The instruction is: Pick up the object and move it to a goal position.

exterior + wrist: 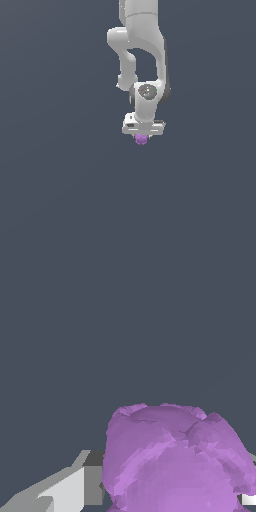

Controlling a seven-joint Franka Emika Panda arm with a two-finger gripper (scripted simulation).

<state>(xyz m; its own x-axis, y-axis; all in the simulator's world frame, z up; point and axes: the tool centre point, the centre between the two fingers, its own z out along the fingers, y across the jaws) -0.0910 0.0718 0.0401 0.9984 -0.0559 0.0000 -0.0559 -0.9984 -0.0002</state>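
Observation:
The object, a small glossy purple lumpy blob [141,139], sits directly under my white gripper [142,136] in the exterior view; only its lower part shows below the gripper's hand. In the wrist view the purple blob [172,461] fills the near part of the picture, very close to the camera, between my grey-white fingers [75,488]. One finger presses against its side; only a sliver of the other shows at the picture's edge. The gripper looks shut on the blob. Whether the blob touches the ground cannot be told.
The white arm [142,55] reaches down from the top of the exterior view. All around is a plain dark grey-blue surface [60,190] with no other objects in view.

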